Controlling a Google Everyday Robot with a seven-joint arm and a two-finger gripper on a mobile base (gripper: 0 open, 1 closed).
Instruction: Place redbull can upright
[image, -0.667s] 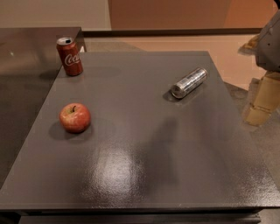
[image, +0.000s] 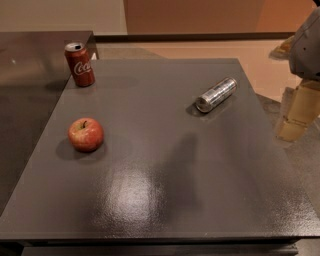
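The redbull can (image: 216, 94), slim and silver-grey with darker patches, lies on its side on the dark grey table (image: 165, 200), right of centre toward the back. Its shiny top faces the front left. My gripper (image: 296, 114) hangs at the right edge of the view, beyond the table's right edge. It is to the right of the can and a little nearer the front, apart from it and holding nothing that I can see.
A red Coca-Cola can (image: 79, 64) stands upright at the table's back left corner. A red apple (image: 86, 134) sits at the left. A second dark table (image: 25, 75) adjoins on the left. Tan floor lies behind.
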